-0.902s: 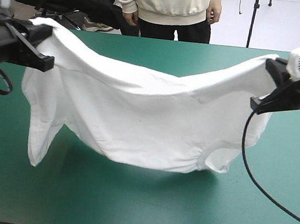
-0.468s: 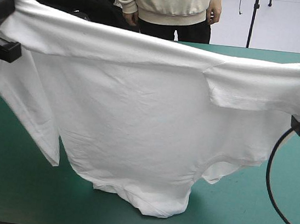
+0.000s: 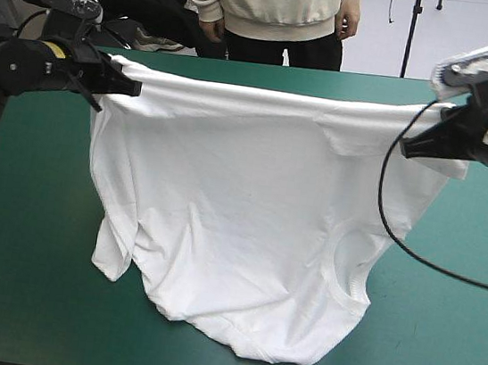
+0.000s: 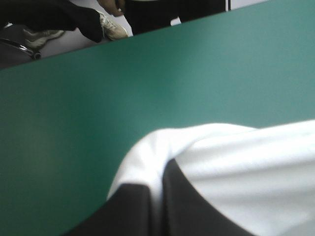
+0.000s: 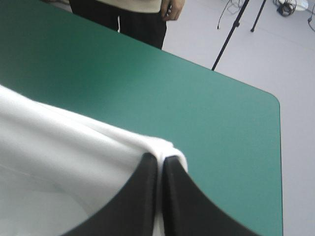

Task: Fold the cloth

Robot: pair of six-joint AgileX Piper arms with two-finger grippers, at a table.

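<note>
The white T-shirt (image 3: 240, 209) hangs lifted above the teal-green table, stretched between both arms by its upper edge. Its lower part droops toward the near side and touches the cover. My left gripper (image 3: 131, 87) is shut on the T-shirt at the left corner; in the left wrist view the black fingers (image 4: 182, 206) pinch a white fold (image 4: 236, 162). My right gripper (image 3: 408, 148) is shut on the T-shirt at the right corner, and in the right wrist view the cloth (image 5: 64, 157) is squeezed between the nearly closed fingertips (image 5: 161, 162).
Bare teal-green table (image 3: 440, 334) lies around the hanging shirt, with its far edge (image 3: 366, 75) beyond the arms. The table's rounded far right corner (image 5: 273, 98) shows ahead of the right gripper.
Both grippers moved down with the shirt. The shirt, held wide and high just before, now hangs narrower with its lower hem resting on the table.
</note>
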